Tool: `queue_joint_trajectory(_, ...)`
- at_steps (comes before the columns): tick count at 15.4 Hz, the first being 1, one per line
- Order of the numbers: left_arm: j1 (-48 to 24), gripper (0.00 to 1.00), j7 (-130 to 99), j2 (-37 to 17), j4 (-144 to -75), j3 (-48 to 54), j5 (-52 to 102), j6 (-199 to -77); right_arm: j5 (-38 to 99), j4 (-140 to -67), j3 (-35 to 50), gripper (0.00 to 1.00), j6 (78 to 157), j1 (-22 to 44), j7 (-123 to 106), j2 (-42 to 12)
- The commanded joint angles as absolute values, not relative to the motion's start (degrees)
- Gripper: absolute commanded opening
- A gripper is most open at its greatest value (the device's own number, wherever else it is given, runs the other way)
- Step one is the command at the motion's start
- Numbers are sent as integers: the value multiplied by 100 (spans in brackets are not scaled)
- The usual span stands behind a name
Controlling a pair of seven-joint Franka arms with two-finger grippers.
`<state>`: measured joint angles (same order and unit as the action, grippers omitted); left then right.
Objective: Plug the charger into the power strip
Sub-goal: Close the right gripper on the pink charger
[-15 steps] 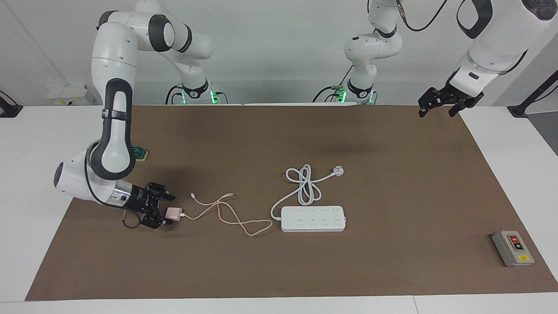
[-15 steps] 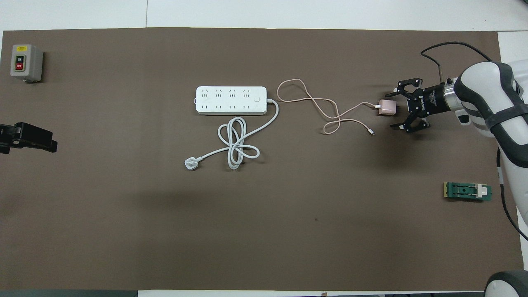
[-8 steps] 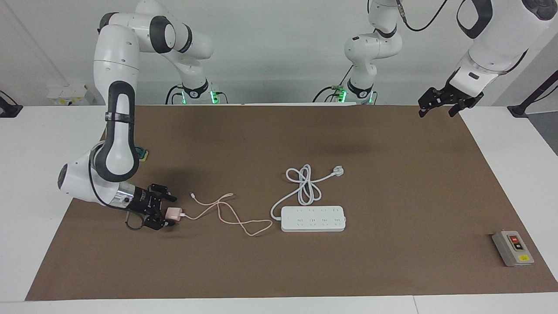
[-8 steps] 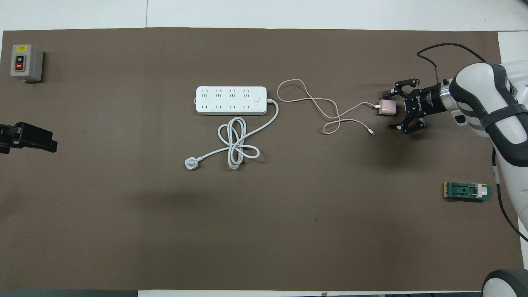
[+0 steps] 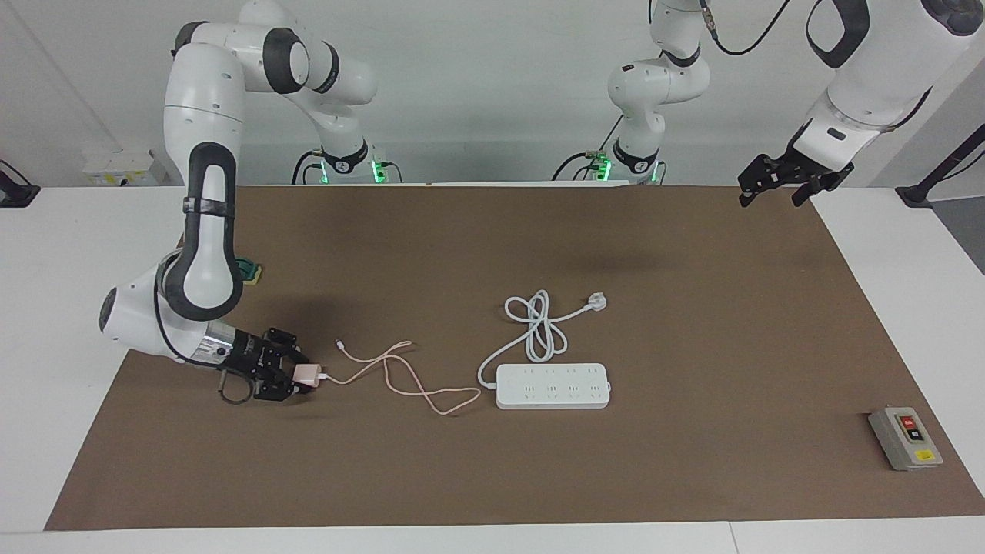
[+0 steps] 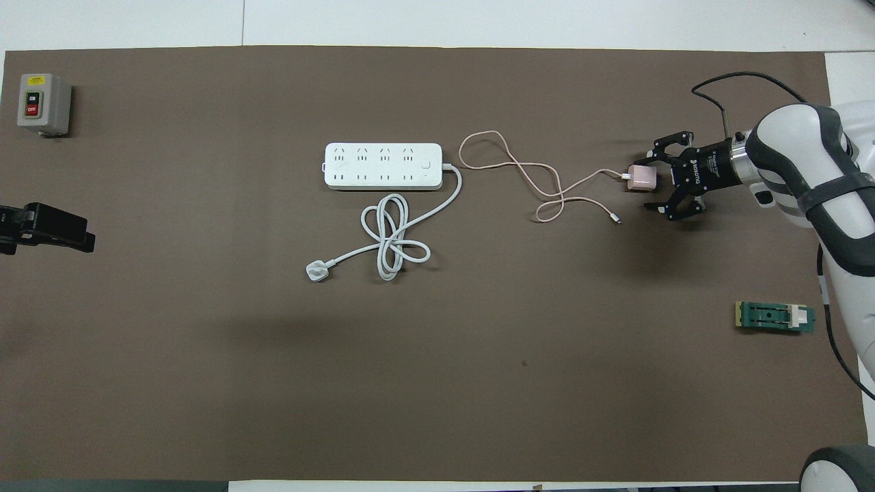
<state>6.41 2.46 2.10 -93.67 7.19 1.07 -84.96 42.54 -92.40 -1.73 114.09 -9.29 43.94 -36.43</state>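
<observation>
While our right gripper (image 5: 296, 377) straddles the pink charger (image 5: 307, 375), jaws apart, contact unclear, the power strip (image 5: 552, 385) lies mid-mat; our left gripper (image 5: 785, 181) waits raised, fingers wide open.

Light is even and bright from overhead, no glare on my mat (image 6: 437, 383). Soft, diffuse shadows: one dark patch under my right gripper (image 5: 302, 375) at lower left of the facing view, another faint smear at upper centre. Overhead view shows a broad dim band across lower left. Both views are sharp across the frame; no motion blur, slight bowing along the mat's upper edge.
</observation>
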Motion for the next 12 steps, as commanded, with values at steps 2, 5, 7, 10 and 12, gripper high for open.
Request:
queue_joint_trajectory(2,580,100,272,369,-9554,659,-9,-8578,4263,-9527,-185,0,11980,-958,3885,-3814)
queue_joint_trajectory(5,580,100,272,369,-9554,659,-9,-8578,4219,-9519,-193,0,11980,-853,4051,-3806)
queue_joint_trajectory(7,580,100,272,369,-9554,659,-9,-8578,4193,-9466,-202,0,11840,-818,4217,-3692)
queue_joint_trajectory(10,580,100,272,369,-9554,659,-9,-8578,4184,-9300,-220,0,11208,-660,4832,-3324)
queue_joint_trajectory(12,580,100,272,369,-9554,659,-9,-8587,4122,-9115,-211,0,10699,-615,5219,-3138)
